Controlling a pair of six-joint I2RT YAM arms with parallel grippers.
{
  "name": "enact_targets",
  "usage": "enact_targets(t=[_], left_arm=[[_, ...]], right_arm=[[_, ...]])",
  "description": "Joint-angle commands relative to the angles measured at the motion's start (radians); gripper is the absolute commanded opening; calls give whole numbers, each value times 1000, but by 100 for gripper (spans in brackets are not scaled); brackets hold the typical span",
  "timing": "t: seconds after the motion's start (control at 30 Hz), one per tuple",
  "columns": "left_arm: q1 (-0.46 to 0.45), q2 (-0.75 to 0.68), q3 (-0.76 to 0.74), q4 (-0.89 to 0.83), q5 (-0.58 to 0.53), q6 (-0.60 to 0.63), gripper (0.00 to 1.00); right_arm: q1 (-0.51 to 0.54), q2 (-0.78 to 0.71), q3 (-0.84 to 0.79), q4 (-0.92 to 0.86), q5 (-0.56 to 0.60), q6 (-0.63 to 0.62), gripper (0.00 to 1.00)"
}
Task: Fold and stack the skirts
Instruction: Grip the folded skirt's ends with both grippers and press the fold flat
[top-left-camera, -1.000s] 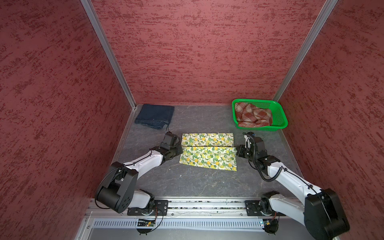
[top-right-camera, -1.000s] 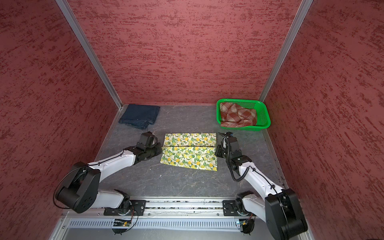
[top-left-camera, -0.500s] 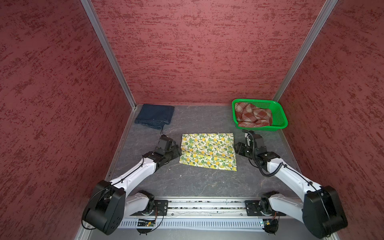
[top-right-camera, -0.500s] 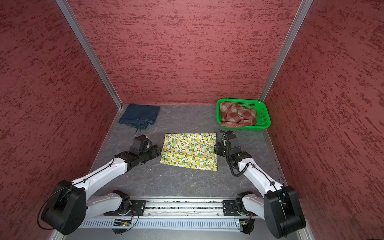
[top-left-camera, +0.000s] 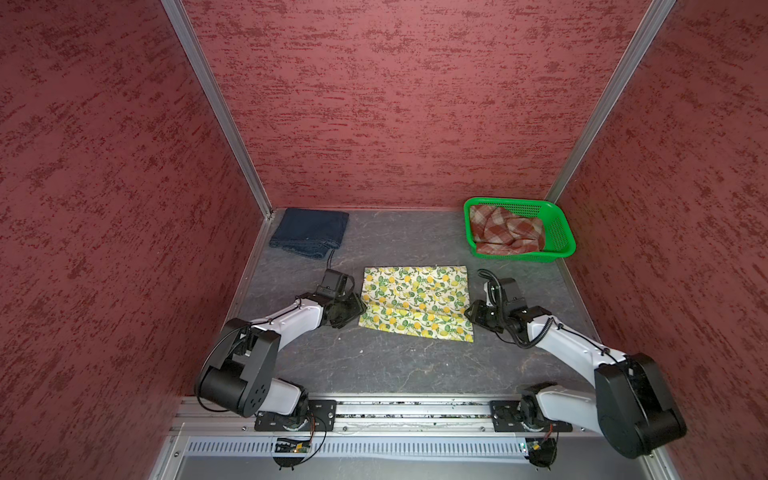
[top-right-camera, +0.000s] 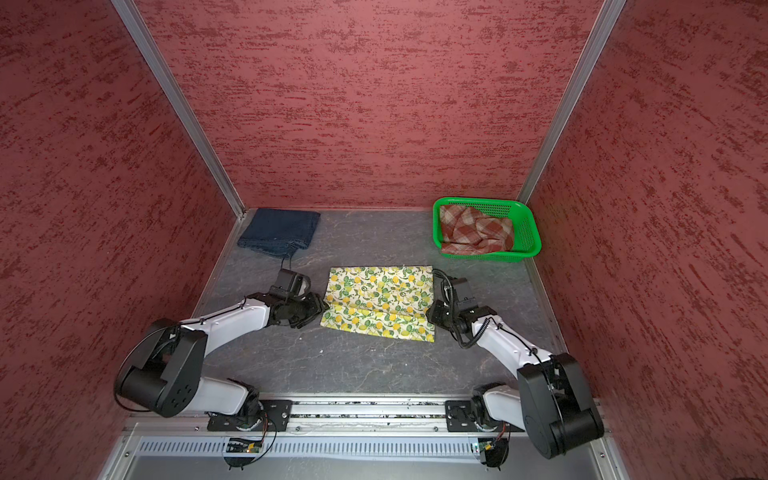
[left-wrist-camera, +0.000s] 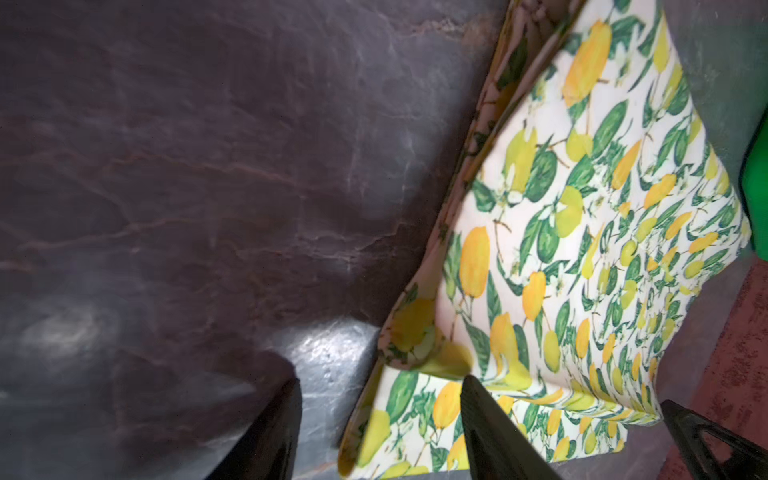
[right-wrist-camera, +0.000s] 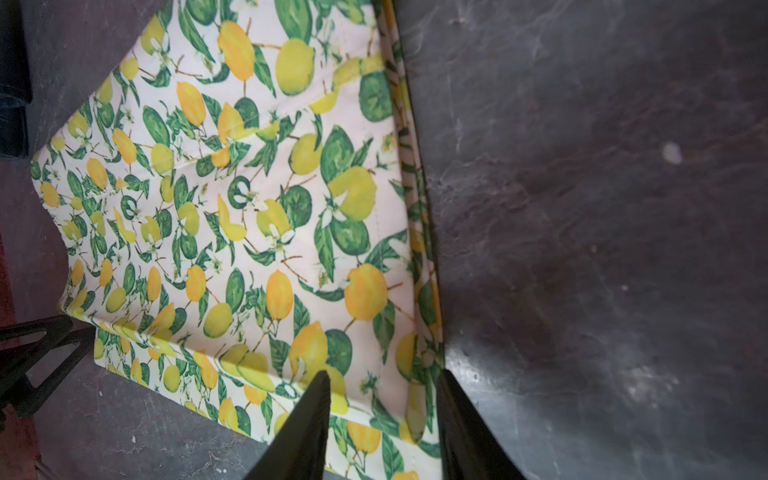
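Clock bearings are taken in both top views, with 12 o'clock at the back wall. The cream cloth skirt printed with yellow lemons and green leaves lies flat at the centre of the dark grey marbled tabletop. It is folded over on itself, and a strip of the lower layer shows along its 6 o'clock edge. The left gripper sits low at the skirt's 9 o'clock edge. Its jaws stand apart, one finger over the print and the other over bare table, clamping nothing. The right gripper sits at the 3 o'clock edge. Its jaws are likewise parted, astride the cloth's border and holding nothing. The dark navy denim skirt lies folded in the 11 o'clock corner, well apart from the lemon skirt. The rust-red and cream plaid skirt is bunched, unfolded, inside the green perforated plastic basket at 1 o'clock.
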Motion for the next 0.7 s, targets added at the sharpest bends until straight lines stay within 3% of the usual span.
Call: enact_targets(t=[0.0, 0.17, 0.67], left_arm=[[4, 27, -11, 2, 34, -18, 60], [16, 21, -7, 2, 53, -34, 58], [153, 43, -50, 110, 253, -207, 58]], right_arm=[[1, 5, -14, -12, -28, 22, 40], [1, 5, -25, -13, -37, 28, 34], [1, -38, -48, -20, -14, 33, 34]])
